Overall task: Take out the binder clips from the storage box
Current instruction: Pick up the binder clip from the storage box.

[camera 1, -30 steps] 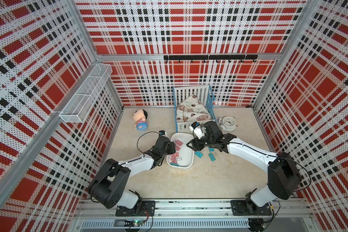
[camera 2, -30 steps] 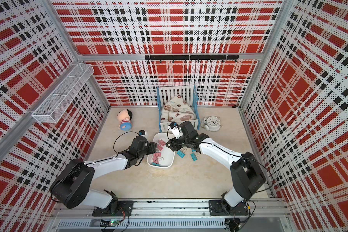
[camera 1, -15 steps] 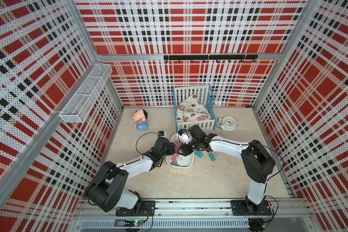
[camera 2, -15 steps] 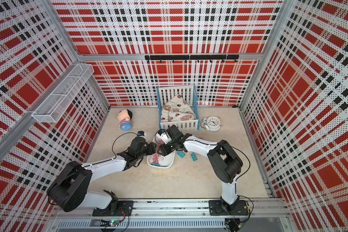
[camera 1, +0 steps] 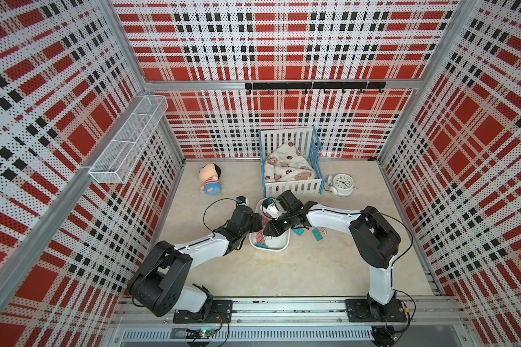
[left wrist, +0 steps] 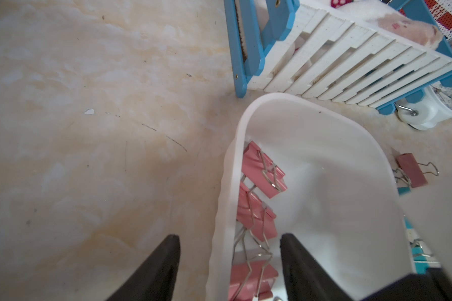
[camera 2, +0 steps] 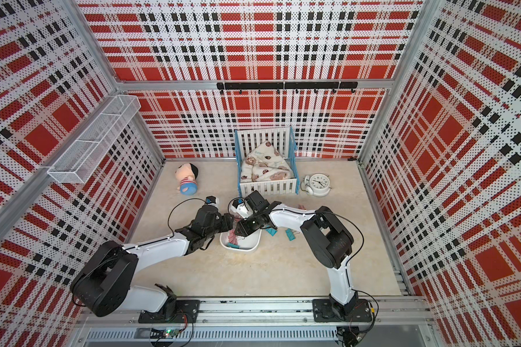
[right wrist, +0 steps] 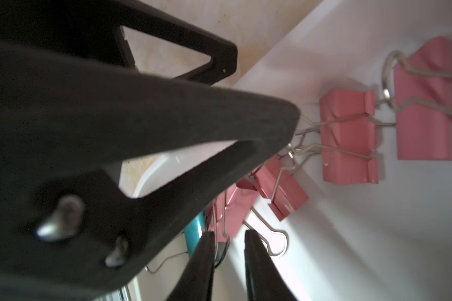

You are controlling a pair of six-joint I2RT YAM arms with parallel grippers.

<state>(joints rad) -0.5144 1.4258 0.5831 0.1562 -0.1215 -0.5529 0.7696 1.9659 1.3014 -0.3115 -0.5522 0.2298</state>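
right gripper (right wrist: 229, 233) is down in the storage box (camera 1: 272, 248), jaws at a narrow slit, and a wire handle from one of the pink binder clips (right wrist: 232, 208) runs into it. pinched or not? can't tell from here. left gripper (left wrist: 229, 235) stands open astride the box's left wall, one finger outside, one inside, not squeezing it. the box sits mid-way across the table (camera 1: 313, 270), just near of the crib (camera 1: 292, 187). pink clips bunch along its left wall, with a teal clip (camera 1: 261, 245) at the near end. more teal clips (camera 1: 299, 231) lie out on the table just right of it.

now the trouble: those handles look interlaced, so a lift could drag a neighbour up and drop it. the thin wire could also slide out of the pads. the box isn't clamped, so a snagged chain may tip or shift it. and the left gripper's inner finger (right wrist: 167, 125) looms right beside the right gripper, so a careless swing up could knock it.
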